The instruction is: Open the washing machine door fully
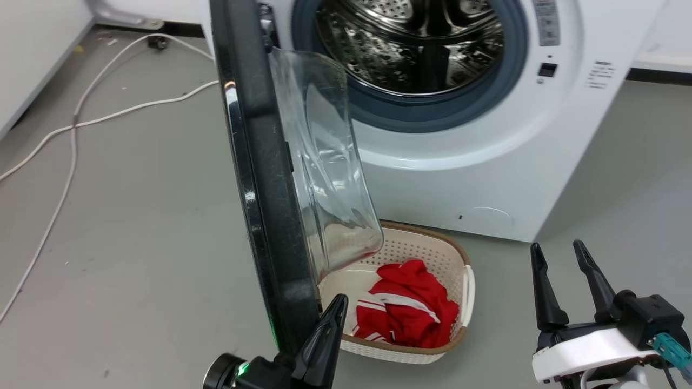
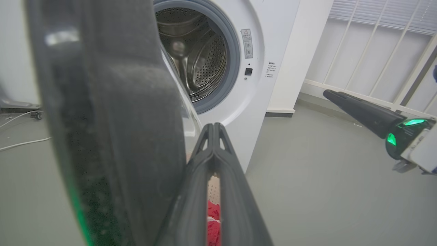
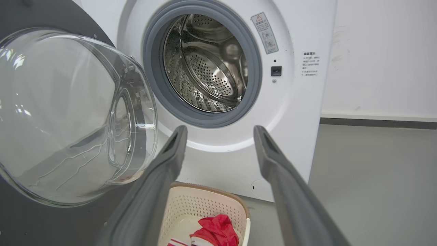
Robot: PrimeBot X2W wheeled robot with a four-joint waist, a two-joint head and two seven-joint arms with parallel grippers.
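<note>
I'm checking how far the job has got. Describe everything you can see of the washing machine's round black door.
The round glossy black washing machine door stands roughly square to the white front-loading washing machine, hinged at the opening's left, leaving the steel drum exposed. Its dusty dark rim frames a bulging clear glass bowl on the inner face, above the cream perforated laundry basket. The shut left claw sits close beside its inner free edge; contact unclear.

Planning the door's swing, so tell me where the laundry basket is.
Head view, lower centre: the laundry basket sits on the floor before the washing machine, just right of the open door.
</note>
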